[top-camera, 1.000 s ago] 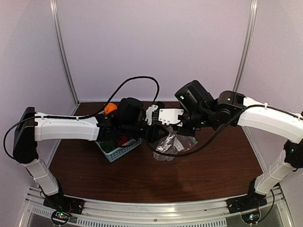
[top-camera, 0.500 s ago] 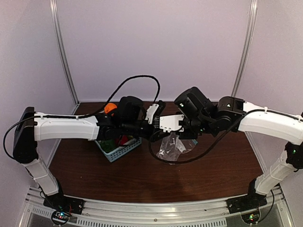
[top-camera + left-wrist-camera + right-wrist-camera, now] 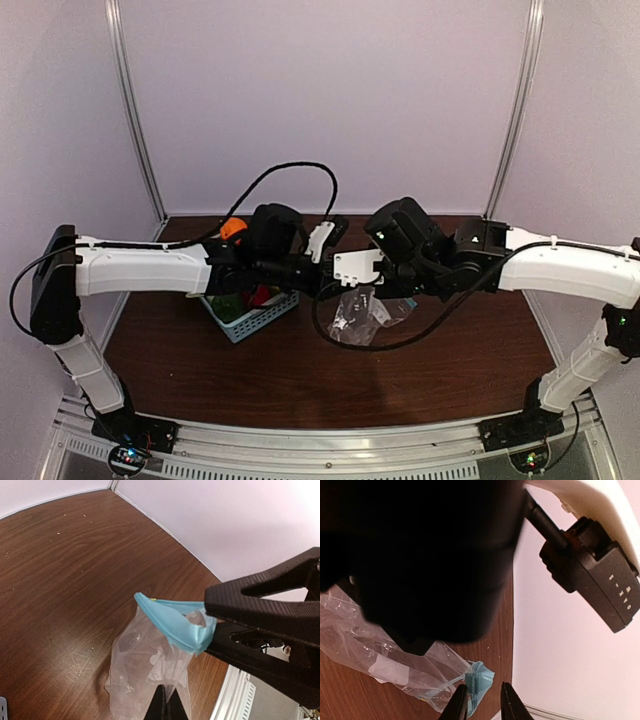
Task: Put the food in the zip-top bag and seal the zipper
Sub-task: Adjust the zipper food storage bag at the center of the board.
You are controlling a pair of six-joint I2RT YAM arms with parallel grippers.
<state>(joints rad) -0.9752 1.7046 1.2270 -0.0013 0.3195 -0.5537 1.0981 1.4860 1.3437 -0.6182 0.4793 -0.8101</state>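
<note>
the zip-top bag (image 3: 145, 665) is held up over the table (image 3: 60, 570) – its clear film pinched by the shut left gripper (image 3: 165, 705). the zipper (image 3: 175, 625) is bracketed by the right gripper's (image 3: 482, 705) 2 narrowly parted fingers; whether it is clamped cannot be told. the food (image 3: 233, 228) is seen at the basket (image 3: 240, 322). mouth-opening is judged in hand – next, the strip must be gripped and parted.

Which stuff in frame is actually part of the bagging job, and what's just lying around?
Job:
- zip-top bag
- its zipper
- toy food

Lying about:
- light-blue lattice basket, which only holds the food
- looped black cable
</note>
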